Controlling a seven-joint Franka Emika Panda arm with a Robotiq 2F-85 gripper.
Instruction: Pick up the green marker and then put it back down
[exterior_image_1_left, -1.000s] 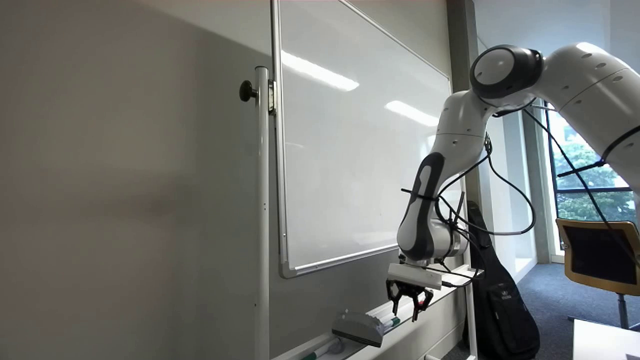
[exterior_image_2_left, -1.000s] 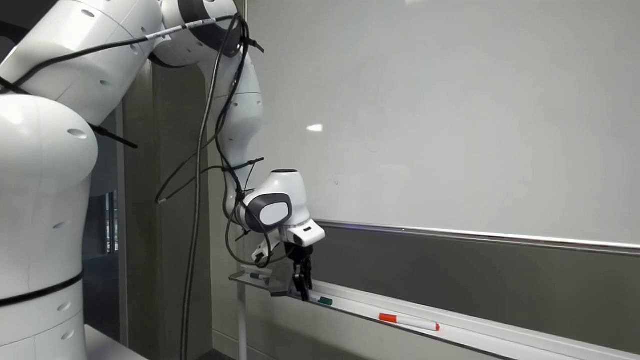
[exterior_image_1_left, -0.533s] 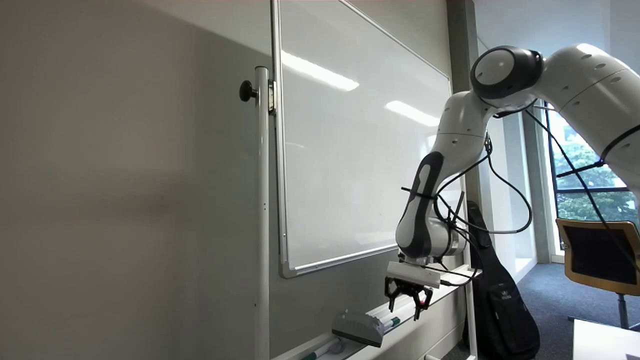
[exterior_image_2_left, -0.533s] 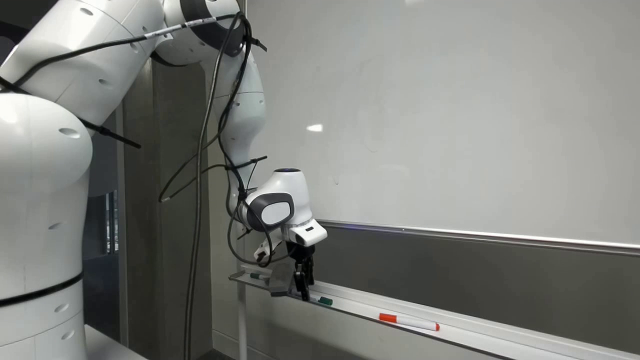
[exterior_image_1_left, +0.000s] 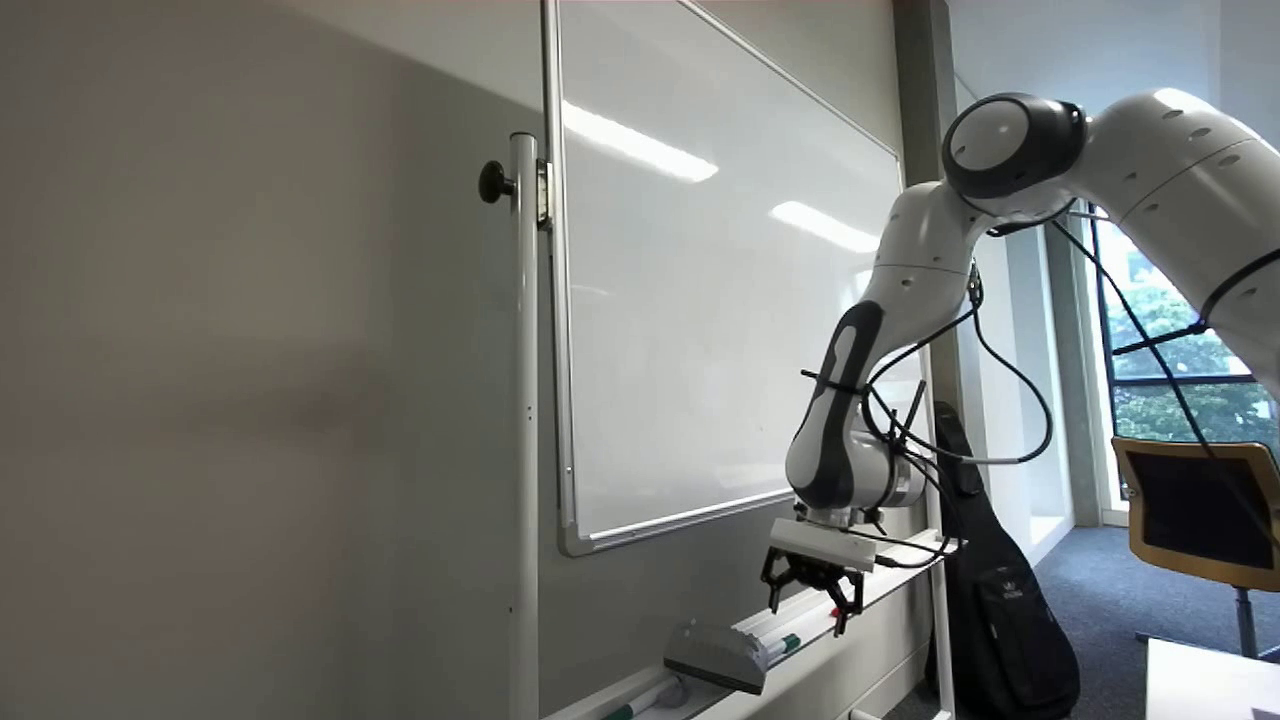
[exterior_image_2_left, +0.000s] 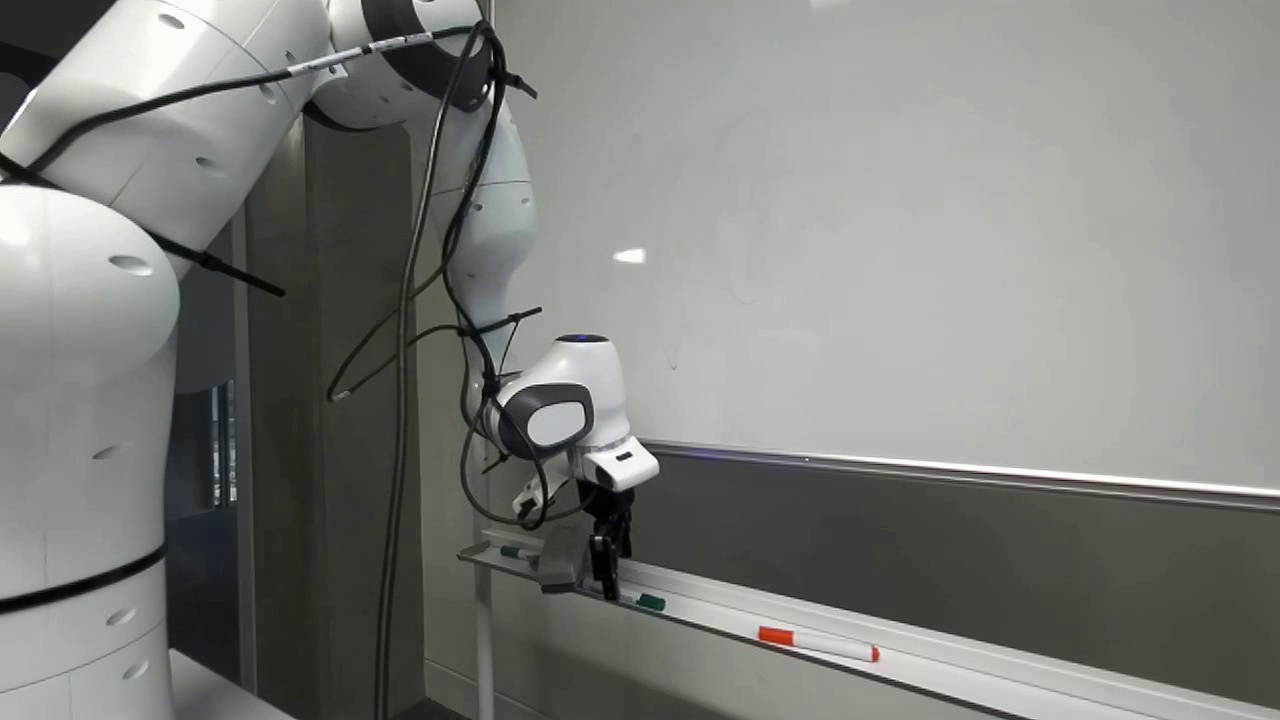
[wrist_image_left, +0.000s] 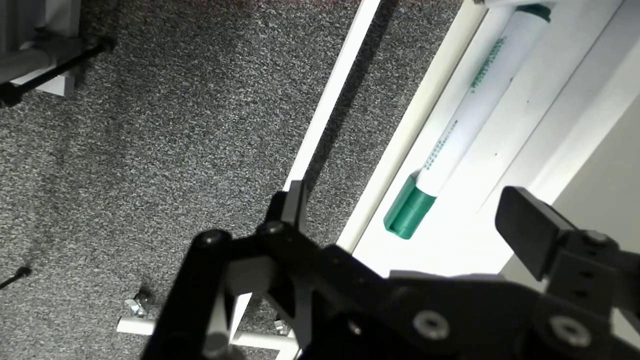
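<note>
Smooth beige wall (exterior_image_1_left: 250, 300) backs a glossy whiteboard (exterior_image_1_left: 700, 330) that is edged in slim metal and streaked with reflected light. Below it runs a narrow white tray (exterior_image_2_left: 950, 675), long and straight-lipped. The green marker (wrist_image_left: 469, 120) lies in it: a smooth white cylinder with tiny green lettering, a green cap ridged along one side and a green plug at the other end. Above it hovers the pincer (exterior_image_1_left: 807, 620), black, angular and jointed, its two flat-padded fingers spread wide and gripping nothing; in the wrist view the marker's cap shows in the gap between them, clear of both. At the marker's far end sits a grey, wedge-shaped eraser (exterior_image_1_left: 715, 658); whether the two touch, I cannot tell. Beyond the eraser is a second green-capped marker (exterior_image_2_left: 512, 552); on the opposite side, well apart, rests an orange-red marker (exterior_image_2_left: 830, 646) with a glossy white barrel. Speckled grey carpet (wrist_image_left: 175, 140) shows below. A soft black case (exterior_image_1_left: 1010, 610), tapering upward, leans behind the tray's far end.
</note>
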